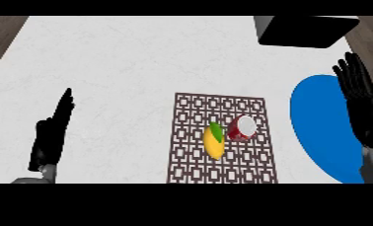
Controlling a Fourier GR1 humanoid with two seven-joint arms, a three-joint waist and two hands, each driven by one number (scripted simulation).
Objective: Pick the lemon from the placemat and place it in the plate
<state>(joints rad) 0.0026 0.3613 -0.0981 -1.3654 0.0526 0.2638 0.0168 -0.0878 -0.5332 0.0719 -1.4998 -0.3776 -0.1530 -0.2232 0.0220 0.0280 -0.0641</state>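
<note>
Lemon (214, 141) lies on the placemat (222, 170), left of the blue plate (320, 121); both hands' fingers straight, holding nothing: left hand (51, 131), right hand (357, 94).

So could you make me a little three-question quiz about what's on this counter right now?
1. True or false: the lemon already lies on the blue plate.
2. What sits on the placemat just right of the lemon? A) a fork B) a red and white cup C) a banana
3. Fill in: the right hand shows open above the ____.

Key:
1. False; it lies on the placemat.
2. B
3. plate
</note>
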